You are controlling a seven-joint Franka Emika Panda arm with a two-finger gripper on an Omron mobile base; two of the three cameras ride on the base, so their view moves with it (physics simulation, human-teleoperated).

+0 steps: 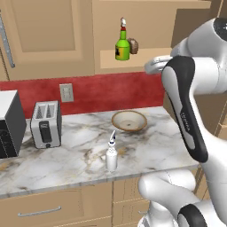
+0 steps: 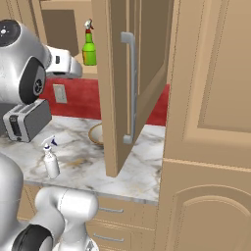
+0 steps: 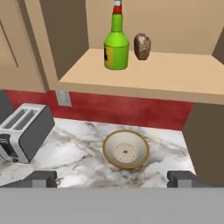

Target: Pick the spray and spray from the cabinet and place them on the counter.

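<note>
White spray point(image 1: 111, 155) stands upright near the counter point(image 1: 80, 150) front edge, one down by the look of it; green spray point(image 3: 116, 43) waits at the front left of the cabinet point(image 3: 144, 74) shelf, brown lump point(image 3: 142, 46) just beside it; gripper point(image 3: 112, 178) hangs spread wide and empty, facing the shelf, likely lining up the second pick; bowl point(image 3: 126, 149) and toaster point(image 3: 24, 131) sit toward the counter's back edge under red backsplash point(image 1: 111, 91); the open door point(image 2: 128, 83) juts out.

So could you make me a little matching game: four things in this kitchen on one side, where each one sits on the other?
Things:
1. green bottle
2. white spray bottle
3. toaster
4. bowl

Places:
A. counter, near the front edge
B. cabinet shelf, beside a brown lump
C. counter, below the open cabinet
D. counter, under the wall socket

Pairs: 1-B, 2-A, 3-D, 4-C
</note>
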